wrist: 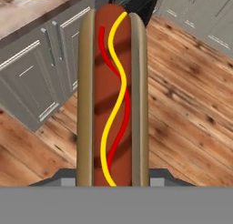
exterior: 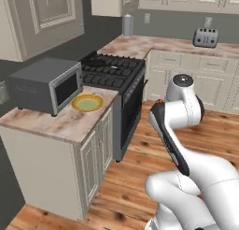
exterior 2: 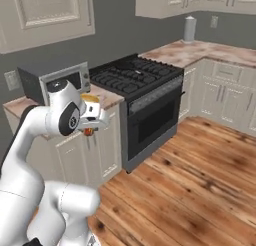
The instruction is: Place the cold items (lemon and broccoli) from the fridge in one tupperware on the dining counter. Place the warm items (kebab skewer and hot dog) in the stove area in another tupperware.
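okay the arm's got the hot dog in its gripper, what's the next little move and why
Probably carry the hot dog on, held, toward a tupperware. The gripper grips it above wood floor, beside the stove, with no container nearby.

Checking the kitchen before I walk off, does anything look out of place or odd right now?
One thing: the hot dog is off the counter, gripped in the gripper above the wooden floor beside the cabinets. The yellow plate by the microwave sits flat; nothing looks spilled or damaged.

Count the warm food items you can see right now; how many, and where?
1: a hot dog, clamped in the gripper above the wood floor beside the stove. No kebab skewer is visible; it may be hidden.
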